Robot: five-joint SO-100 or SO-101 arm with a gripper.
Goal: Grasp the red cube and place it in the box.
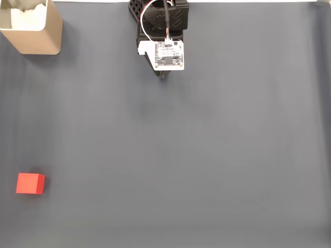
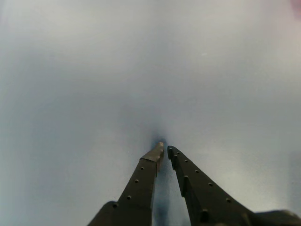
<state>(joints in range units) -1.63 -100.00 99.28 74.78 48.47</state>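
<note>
In the fixed view the red cube [image 1: 30, 183] lies on the dark grey mat near the lower left corner. The beige box [image 1: 42, 32] stands in the top left corner, its white lining showing inside. My gripper [image 1: 164, 76] hangs at the top centre, mostly hidden under the arm's white circuit board, far from both the cube and the box. In the wrist view the gripper [image 2: 165, 147] points down at bare mat. Its two dark fingers [image 2: 141, 183] meet at the tips, shut with nothing between them.
The dark grey mat [image 1: 207, 155] covers the whole table in the fixed view. The arm's black base [image 1: 158, 15] sits at the top centre edge. A white strip runs along the mat's far edge.
</note>
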